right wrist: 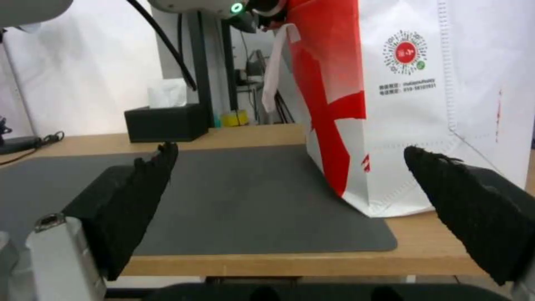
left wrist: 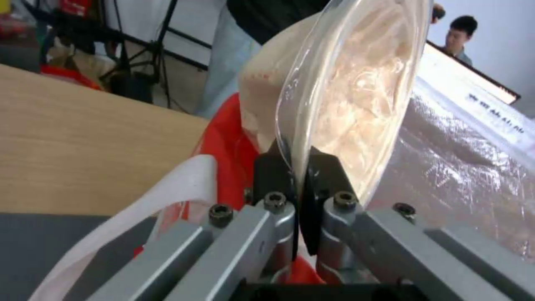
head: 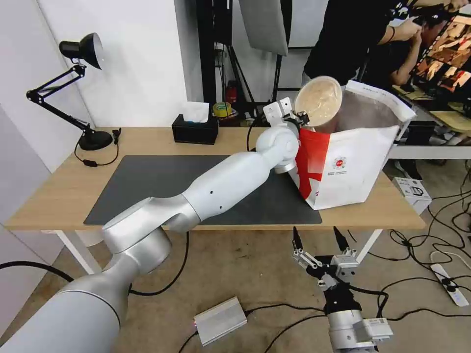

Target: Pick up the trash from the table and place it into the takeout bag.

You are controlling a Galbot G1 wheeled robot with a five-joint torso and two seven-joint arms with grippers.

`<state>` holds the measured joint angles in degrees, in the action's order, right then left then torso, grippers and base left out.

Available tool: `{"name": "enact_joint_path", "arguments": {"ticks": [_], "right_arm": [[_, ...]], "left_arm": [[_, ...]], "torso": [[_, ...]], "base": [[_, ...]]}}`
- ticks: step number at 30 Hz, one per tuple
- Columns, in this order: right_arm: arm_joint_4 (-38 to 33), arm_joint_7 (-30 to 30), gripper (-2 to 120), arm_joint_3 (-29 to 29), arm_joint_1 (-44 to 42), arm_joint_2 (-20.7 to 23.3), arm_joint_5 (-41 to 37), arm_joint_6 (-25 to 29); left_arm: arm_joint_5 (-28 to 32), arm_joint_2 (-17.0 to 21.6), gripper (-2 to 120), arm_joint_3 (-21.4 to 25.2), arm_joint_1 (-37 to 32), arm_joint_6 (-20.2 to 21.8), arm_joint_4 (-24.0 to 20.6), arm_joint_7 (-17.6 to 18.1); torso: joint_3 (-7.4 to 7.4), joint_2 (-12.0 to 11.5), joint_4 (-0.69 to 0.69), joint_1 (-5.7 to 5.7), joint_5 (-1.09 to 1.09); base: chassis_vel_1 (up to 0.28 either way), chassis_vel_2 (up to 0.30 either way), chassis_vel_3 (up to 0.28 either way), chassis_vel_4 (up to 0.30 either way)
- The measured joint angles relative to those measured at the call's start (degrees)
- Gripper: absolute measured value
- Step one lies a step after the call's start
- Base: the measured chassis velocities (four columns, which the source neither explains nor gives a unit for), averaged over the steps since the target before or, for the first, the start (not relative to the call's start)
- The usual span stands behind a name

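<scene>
You can see a small round red logo (right wrist: 406, 52) on the white side of the takeout bag (right wrist: 474, 104), with dots around it like a code. Under it sit two tiny lines of print, too small to read. Dark print runs along the bag's top flap, also too small.

Robotics lab or recording studio. Evidence: softbox light (head: 263, 24) on stand (head: 277, 73) at top centre of head view; cables (head: 441, 235) and power strip (head: 447, 284) strewn on bare floor at lower right; grey power brick (head: 220, 321) bottom centre; plain table (head: 59, 196) with desk lamp (head: 78, 88) at upper left; monitor (head: 449, 54) at upper right.
</scene>
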<state>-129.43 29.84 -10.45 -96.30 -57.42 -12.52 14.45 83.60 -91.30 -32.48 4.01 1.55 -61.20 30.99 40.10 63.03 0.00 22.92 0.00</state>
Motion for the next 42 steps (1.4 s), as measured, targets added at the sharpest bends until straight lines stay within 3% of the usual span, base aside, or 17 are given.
{"name": "enact_joint_path", "arguments": {"ticks": [18,21,27,42], "right_arm": [[0.0,0.0,100,0.0,0.0,0.0,0.0,0.0],[0.0,0.0,100,0.0,0.0,0.0,0.0,0.0],[0.0,0.0,100,0.0,0.0,0.0,0.0,0.0],[0.0,0.0,100,0.0,0.0,0.0,0.0,0.0]], "left_arm": [[-5.24,0.57,0,-2.87,0.34,0.27,-0.29,-1.65],[-6.67,0.87,7,-3.71,0.52,0.28,-0.29,-2.13],[-10.44,1.12,31,-5.19,0.96,-0.07,0.35,-2.87],[-11.63,1.4,85,-5.98,1.4,-0.44,0.92,-3.16]], "torso": [[0.0,0.0,0.0,0.0,0.0],[0.0,0.0,0.0,0.0,0.0],[0.0,0.0,0.0,0.0,0.0],[0.0,0.0,0.0,0.0,0.0]], "base": [[0.0,0.0,0.0,0.0],[0.0,0.0,0.0,0.0],[0.0,0.0,0.0,0.0],[0.0,0.0,0.0,0.0]]}}
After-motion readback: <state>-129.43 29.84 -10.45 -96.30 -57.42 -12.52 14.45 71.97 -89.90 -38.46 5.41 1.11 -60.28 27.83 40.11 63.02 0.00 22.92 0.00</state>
